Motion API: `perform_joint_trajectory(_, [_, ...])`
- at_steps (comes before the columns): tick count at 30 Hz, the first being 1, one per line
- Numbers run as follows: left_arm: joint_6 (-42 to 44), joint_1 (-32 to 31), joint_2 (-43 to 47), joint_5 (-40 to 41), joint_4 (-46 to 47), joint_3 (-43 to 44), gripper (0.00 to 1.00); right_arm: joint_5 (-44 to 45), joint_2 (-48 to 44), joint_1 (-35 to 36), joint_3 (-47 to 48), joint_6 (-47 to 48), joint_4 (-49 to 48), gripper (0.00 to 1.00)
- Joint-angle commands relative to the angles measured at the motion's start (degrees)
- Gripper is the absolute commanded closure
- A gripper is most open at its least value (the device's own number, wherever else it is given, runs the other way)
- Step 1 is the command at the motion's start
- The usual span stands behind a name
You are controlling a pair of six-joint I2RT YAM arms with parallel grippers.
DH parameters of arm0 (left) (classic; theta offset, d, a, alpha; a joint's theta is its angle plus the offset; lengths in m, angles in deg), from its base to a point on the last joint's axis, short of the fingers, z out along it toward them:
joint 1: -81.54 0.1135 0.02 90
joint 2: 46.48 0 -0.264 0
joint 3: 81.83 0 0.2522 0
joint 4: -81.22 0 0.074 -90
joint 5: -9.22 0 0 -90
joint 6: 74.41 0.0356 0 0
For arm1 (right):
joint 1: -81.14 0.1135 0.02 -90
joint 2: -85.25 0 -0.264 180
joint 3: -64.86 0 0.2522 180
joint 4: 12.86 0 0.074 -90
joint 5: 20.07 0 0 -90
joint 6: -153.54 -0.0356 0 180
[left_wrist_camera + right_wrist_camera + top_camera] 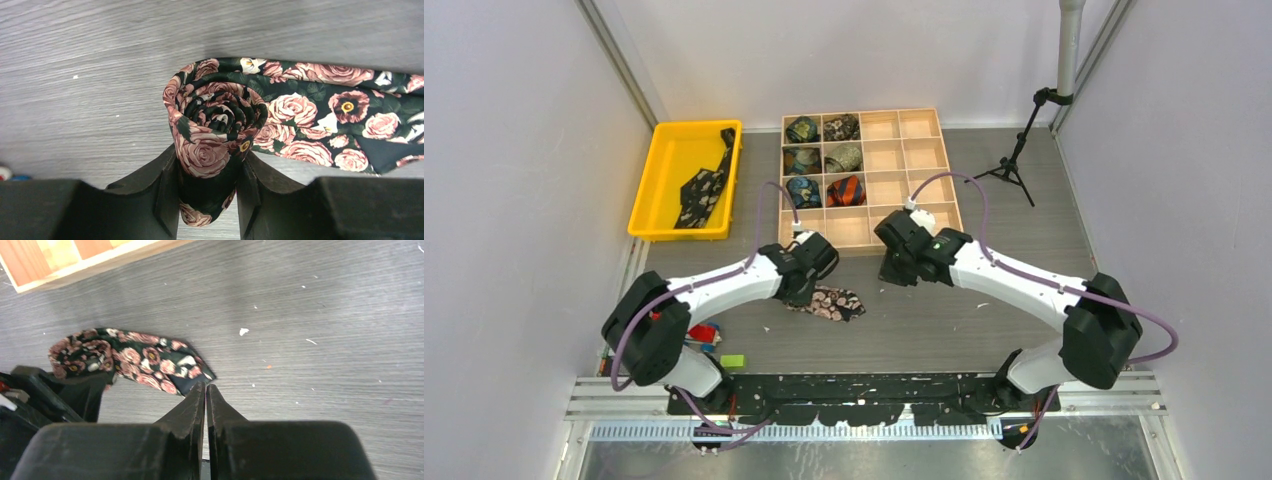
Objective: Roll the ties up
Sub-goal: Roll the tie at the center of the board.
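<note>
A dark tie with pink roses (300, 112) lies on the grey table, one end wound into a tight coil (215, 117). My left gripper (207, 172) is shut on the lower part of that coil, a finger on each side, and the unrolled tail runs off to the right. From above, the tie (832, 303) shows just beyond the left gripper (802, 290). My right gripper (206, 388) is shut with nothing in it, hovering just off the tail end of the tie (131, 360); in the top view the right gripper (896, 272) is to the tie's right. A second dark tie (707, 185) lies in the yellow bin (664, 160).
A wooden compartment box (914, 160) behind the grippers holds several rolled ties (824, 160) in its left cells; its corner (75, 262) shows in the right wrist view. A black tripod (1016, 155) stands at the back right. Small coloured objects (709, 335) lie beside the left base.
</note>
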Motion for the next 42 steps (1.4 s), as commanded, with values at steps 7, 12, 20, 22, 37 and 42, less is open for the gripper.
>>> perform_joint_trajectory(7, [-10.86,-5.68,-13.37,20.24,-11.5,9.94,0.62,1.57,-5.99,-0.44,-3.13,-0.74,1.17,0.9])
perform_joint_trajectory(12, [-12.95,-7.63,-18.29,21.33,-14.39,14.07,0.51,1.85,-7.64,-0.48,-3.36,-1.23,1.69,0.9])
perform_joint_trajectory(20, [-13.44,-9.39,-16.9,20.21,-16.27,17.79,0.29,2.05,-10.08,-0.44,-3.8,-2.29,1.77,0.9])
perform_joint_trajectory(22, [-13.12,-9.39,-15.9,19.41,-16.35,18.09,0.28,2.05,-10.03,-0.44,-3.6,-2.07,1.78,0.9])
perform_joint_trajectory(37, [-4.85,-3.9,5.77,13.8,-18.25,13.14,0.29,-0.94,-0.41,7.42,5.47,-1.59,-6.62,0.83])
perform_joint_trajectory(42, [-1.72,4.63,16.73,9.75,-20.1,11.3,0.32,-2.84,9.08,9.25,16.8,-1.12,-8.38,0.82])
